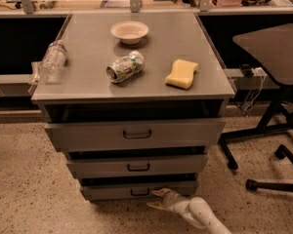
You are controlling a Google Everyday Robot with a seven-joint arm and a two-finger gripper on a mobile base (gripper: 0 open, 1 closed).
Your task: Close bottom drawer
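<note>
The bottom drawer [112, 191] is the lowest and narrowest grey front of the cabinet, with a small dark handle [139, 192]. It stands slightly pulled out, with a dark gap above it. My gripper [156, 199] is low, just right of the handle and right in front of the drawer front. Its two pale fingers are spread, the upper fingertip [160, 192] at the drawer face, and nothing is between them. My white arm [200, 216] comes in from the bottom right.
The middle drawer [136, 165] and the tall top drawer [134, 133] also stand a little out. On the cabinet top are a bowl [130, 31], a crushed can [125, 67], a yellow sponge [181, 74] and a plastic bottle [52, 60]. A chair base [268, 145] stands to the right.
</note>
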